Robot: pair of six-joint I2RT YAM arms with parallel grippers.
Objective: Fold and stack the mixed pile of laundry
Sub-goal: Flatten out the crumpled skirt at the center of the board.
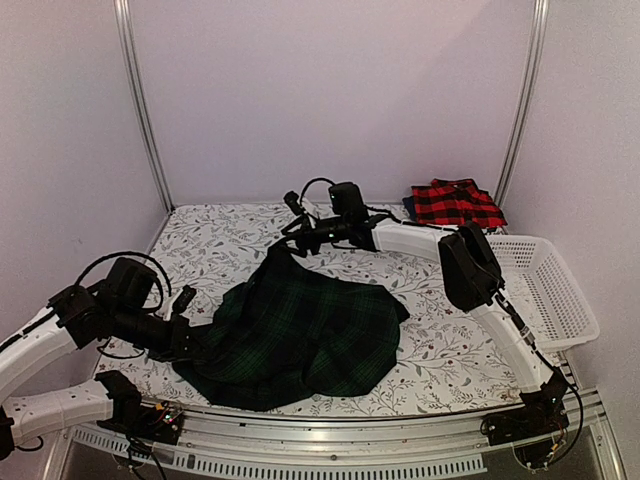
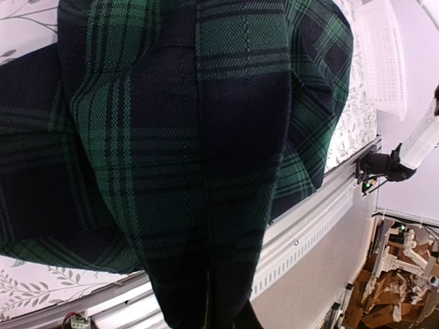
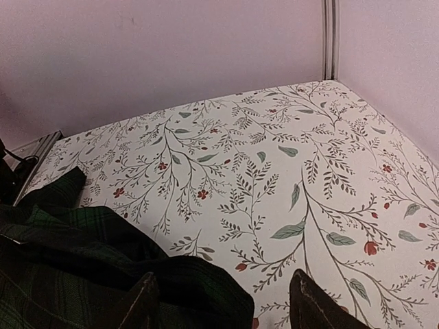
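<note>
Top external view: a dark green-navy plaid cloth garment (image 1: 300, 335) is seen rumpled on the floral-print surface (image 1: 220, 240), from the centre toward 6 o'clock. The step in hand is judged to be spreading this piece flat before its first fold. Its 12 o'clock corner is peaked up at the right hand (image 1: 293, 243), whose fingers (image 3: 309, 305) are shown well apart, with the cloth's edge lying between them and nothing clamped. The left hand (image 1: 185, 335) is placed at the garment's 9 o'clock edge; it is nearly shut, clamping the cloth. Next, the right hand's edge would need to be pinched and the cloth drawn taut. A red-and-black checked flannel shirt (image 1: 455, 203) is laid at 1 o'clock upon a navy blue folded garment (image 1: 410, 207). No garment is seen in the white plastic lattice basket (image 1: 560, 310) at 3 o'clock.
</note>
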